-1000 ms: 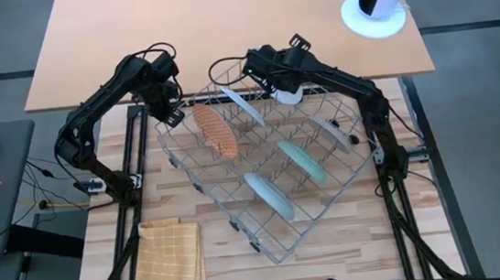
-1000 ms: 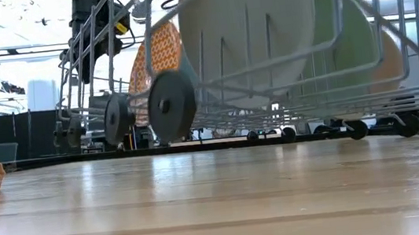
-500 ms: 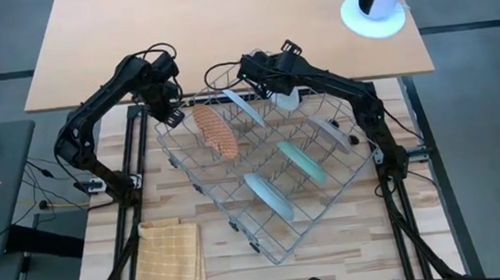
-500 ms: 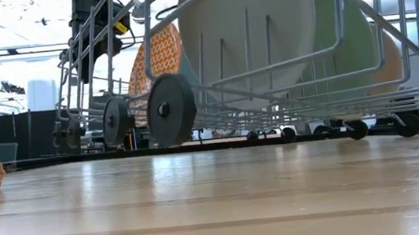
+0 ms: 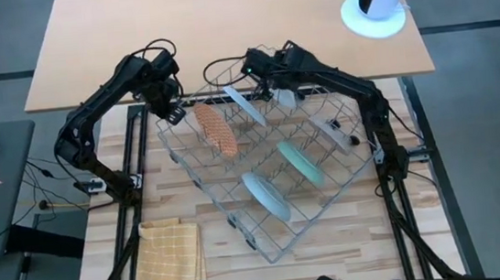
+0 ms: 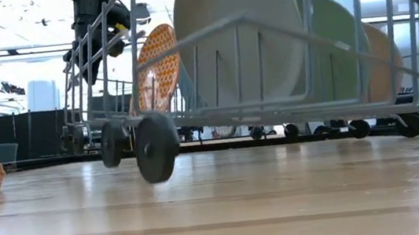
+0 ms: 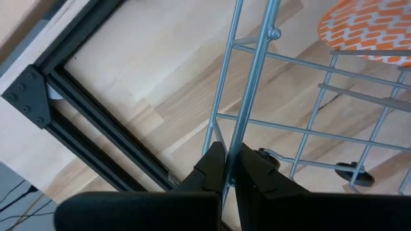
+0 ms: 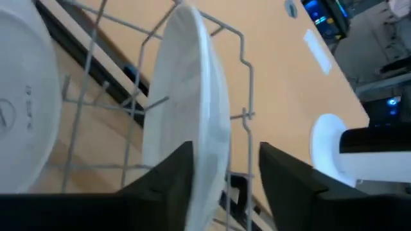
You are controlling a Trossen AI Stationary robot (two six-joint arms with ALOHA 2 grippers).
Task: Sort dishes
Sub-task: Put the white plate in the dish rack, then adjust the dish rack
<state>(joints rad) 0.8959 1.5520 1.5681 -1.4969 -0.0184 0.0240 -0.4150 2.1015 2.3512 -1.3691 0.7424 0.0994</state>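
A grey wire rack [image 5: 202, 191] stands cornerwise on the wooden table on small wheels [image 6: 156, 147]. Upright in it are an orange-red patterned plate [image 5: 215, 129], a white plate [image 5: 245, 106], a teal-green plate [image 5: 303, 162], a pale plate [image 5: 265, 196] and a beige-grey plate [image 5: 332, 132]. My left gripper [image 5: 174, 110] is shut on the rack at its far left corner. My right gripper [image 5: 266, 88] is open at the rack's far corner. Its fingers stand on either side of the white plate's top rim [image 8: 199, 128]. My left gripper pinches one wire of the rack's rim [image 7: 235, 144] between its two fingers, at the rack's far left corner. The fingers point down at it from above. The rack stays on the table. My right gripper straddles the white plate's rim; whether a finger [image 8: 167, 186] touches it, I cannot tell.
A yellow checked cloth [image 5: 169, 258] lies at the table's near left corner. An orange tabletop [image 5: 220, 23] lies beyond the far edge, with a white round-based stand [image 5: 374, 13] on it. Bare wood shows near the front edge [image 6: 219, 203].
The rack has turned a little: its near corner has swung toward the table's left edge, while the far left corner stays in my left gripper. My right gripper has gone toward the table's left edge, over the white plate's rim.
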